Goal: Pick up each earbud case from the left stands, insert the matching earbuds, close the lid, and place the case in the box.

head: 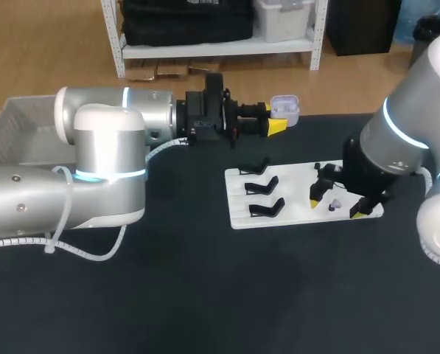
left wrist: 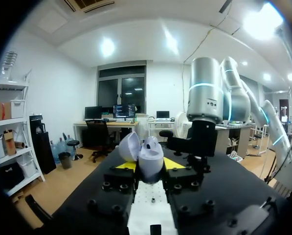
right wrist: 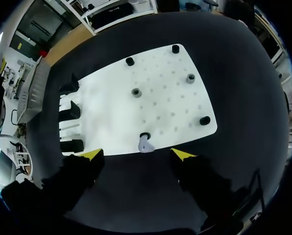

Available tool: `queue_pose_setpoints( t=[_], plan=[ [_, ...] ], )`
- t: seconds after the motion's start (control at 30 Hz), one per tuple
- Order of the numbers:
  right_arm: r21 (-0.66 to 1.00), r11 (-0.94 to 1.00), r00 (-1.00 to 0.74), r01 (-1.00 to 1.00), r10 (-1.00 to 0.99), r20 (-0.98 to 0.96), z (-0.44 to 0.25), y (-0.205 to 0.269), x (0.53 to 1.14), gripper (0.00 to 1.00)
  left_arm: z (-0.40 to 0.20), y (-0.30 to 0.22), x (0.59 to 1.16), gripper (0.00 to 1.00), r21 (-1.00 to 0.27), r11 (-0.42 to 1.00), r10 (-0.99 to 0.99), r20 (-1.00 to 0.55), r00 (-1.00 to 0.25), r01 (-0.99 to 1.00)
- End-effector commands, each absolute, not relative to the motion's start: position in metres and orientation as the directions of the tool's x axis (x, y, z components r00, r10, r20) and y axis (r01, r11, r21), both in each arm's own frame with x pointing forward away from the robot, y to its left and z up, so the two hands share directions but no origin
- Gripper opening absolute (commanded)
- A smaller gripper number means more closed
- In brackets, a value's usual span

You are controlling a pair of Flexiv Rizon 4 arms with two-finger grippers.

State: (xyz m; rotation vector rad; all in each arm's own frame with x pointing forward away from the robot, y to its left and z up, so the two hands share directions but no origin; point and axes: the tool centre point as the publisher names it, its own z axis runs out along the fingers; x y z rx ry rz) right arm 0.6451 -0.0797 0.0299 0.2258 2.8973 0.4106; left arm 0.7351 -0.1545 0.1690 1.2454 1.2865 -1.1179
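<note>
My left gripper (head: 276, 125) is held level above the table's far side, shut on a pale lavender earbud case (head: 284, 108) whose lid stands open. The left wrist view shows the case (left wrist: 146, 155) clamped between the yellow tips of that gripper (left wrist: 149, 165). My right gripper (head: 337, 204) hangs open over the right end of the white board (head: 293, 177). A small lavender earbud (right wrist: 145, 144) sits on a peg at the board's near edge. It lies between the yellow tips of the right gripper (right wrist: 138, 154), apart from both.
Three empty black stands (head: 262, 189) line the board's left end. Several dark pegs (right wrist: 136, 92) dot the board (right wrist: 160, 78). A grey mesh box (head: 13, 125) stands at the far left, beside my left arm. The table top is black cloth.
</note>
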Motion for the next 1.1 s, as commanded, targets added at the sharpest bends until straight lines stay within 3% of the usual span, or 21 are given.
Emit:
queue_pose_setpoints(
  t=[0.03, 0.17, 0.3, 1.1],
  plan=[
    [0.292, 0.949, -0.970, 0.121, 0.175, -0.167, 0.028, -0.080, 0.652, 0.78, 0.169, -0.155, 0.736, 0.00, 0.017, 0.048, 0.090, -0.996, 0.013, 0.999],
    [0.293, 0.948, -0.970, 0.122, 0.176, -0.165, 0.027, -0.081, 0.654, 0.73, 0.169, -0.155, 0.736, 0.00, 0.017, 0.048, 0.090, -0.996, 0.013, 0.999],
    [0.294, 0.947, -0.970, 0.128, 0.182, -0.164, 0.026, -0.082, 0.656, 0.50, 0.169, -0.155, 0.736, 0.00, 0.017, 0.048, 0.090, -0.996, 0.013, 0.999],
    [0.282, 0.947, -0.967, 0.157, 0.206, -0.152, 0.023, -0.092, 0.653, 0.37, 0.169, -0.155, 0.736, 0.00, 0.017, 0.048, 0.090, -0.996, 0.013, 0.999]
  ],
)
